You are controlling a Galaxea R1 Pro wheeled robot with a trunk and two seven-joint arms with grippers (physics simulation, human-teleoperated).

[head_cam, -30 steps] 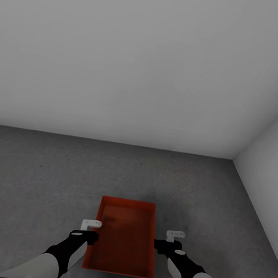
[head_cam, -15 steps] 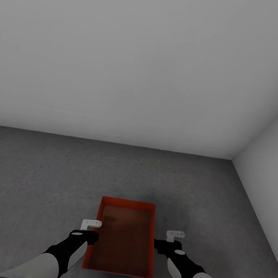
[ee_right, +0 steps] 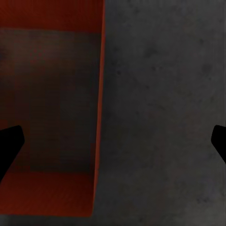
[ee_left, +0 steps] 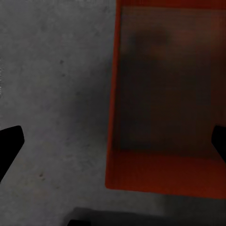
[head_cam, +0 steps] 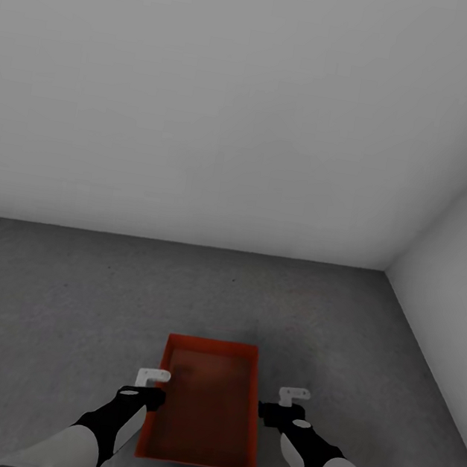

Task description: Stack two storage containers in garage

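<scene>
Head view: we're in garage, orange-red container [head_cam: 207, 403] on grey concrete floor [head_cam: 65, 297] near wall corner, between left gripper [head_cam: 153, 377] and right gripper [head_cam: 294, 394]. Neither touching it.

Left wrist view: fingers [ee_left: 9, 143] spread wide, straddling container's [ee_left: 165, 103] wall, nothing held.

Right wrist view: fingers [ee_right: 9, 143] wide apart over other wall, container [ee_right: 52, 103] sitting free.

We judge at least one container placed; can't tell if two nested.

a bare garage: plain grey walls [head_cam: 247, 100], mottled concrete floor [head_cam: 66, 290].
</scene>
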